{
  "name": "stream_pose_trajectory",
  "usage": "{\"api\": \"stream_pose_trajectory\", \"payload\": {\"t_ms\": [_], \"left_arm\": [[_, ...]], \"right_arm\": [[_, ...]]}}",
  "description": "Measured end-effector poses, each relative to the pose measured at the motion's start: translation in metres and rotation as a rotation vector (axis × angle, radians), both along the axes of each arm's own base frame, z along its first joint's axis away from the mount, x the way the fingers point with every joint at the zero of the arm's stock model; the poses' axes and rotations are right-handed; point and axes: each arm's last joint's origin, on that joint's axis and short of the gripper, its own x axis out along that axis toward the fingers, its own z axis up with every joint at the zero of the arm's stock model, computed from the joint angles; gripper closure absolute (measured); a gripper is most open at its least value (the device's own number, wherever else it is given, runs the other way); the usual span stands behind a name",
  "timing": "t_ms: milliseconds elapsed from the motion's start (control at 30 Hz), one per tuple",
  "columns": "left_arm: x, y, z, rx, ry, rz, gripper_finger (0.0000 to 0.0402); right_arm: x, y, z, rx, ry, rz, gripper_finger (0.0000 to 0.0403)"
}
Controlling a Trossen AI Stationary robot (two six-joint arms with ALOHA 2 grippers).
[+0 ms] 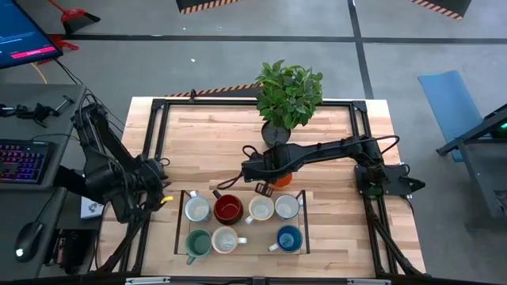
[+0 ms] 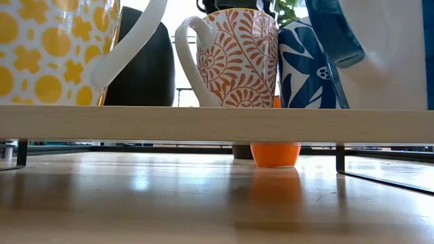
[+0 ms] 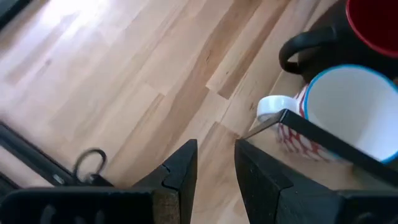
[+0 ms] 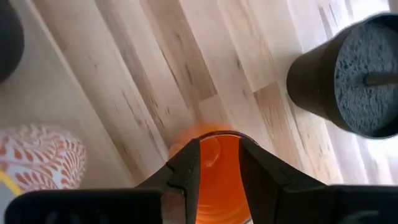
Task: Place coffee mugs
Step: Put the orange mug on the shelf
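The orange mug (image 1: pixel 282 180) stands on its base on the table just beyond the raised tray (image 1: pixel 181 192), and the low view shows that base (image 2: pixel 274 154) on the wood. My right gripper (image 1: pixel 259 188) reaches in from the table's right and is part open above this mug (image 4: pixel 217 171). Several more mugs sit in the tray, among them a dark red one (image 1: pixel 227 210), a teal one (image 1: pixel 198 241), a blue one (image 1: pixel 288 237) and white or cream ones (image 1: pixel 261 209). My left gripper (image 1: pixel 164 194) hovers open, with a narrow gap, beside the tray's left edge and touches nothing. My right gripper comes at the orange mug slanting down from above. Its two fingers (image 4: pixel 186 165) hover above the rim (image 4: pixel 211 135) on the side farthest from the wrist. The fingers themselves do not touch the mug, so no part is held. The mug stands upright with its base on the table.
A dark pot (image 1: pixel 277 131) holding a leafy plant (image 1: pixel 289 91) stands just beyond the orange mug, and the right wrist view shows the pot (image 4: pixel 348 81) close by. Black frame rails (image 1: pixel 158 127) run along the table's edges. Bare wood (image 1: pixel 206 142) lies left of the pot.
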Motion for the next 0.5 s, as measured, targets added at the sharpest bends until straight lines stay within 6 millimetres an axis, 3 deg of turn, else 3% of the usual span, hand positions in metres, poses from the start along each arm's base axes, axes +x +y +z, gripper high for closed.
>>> {"api": "stream_pose_trajectory", "payload": {"t_ms": [500], "left_arm": [[-0.0006,0.0023,0.0019,0.17,0.068,-0.267,0.0304]], "right_arm": [[0.001,-0.0092,0.0008,-0.018,-0.129,-0.4,0.0316]]}}
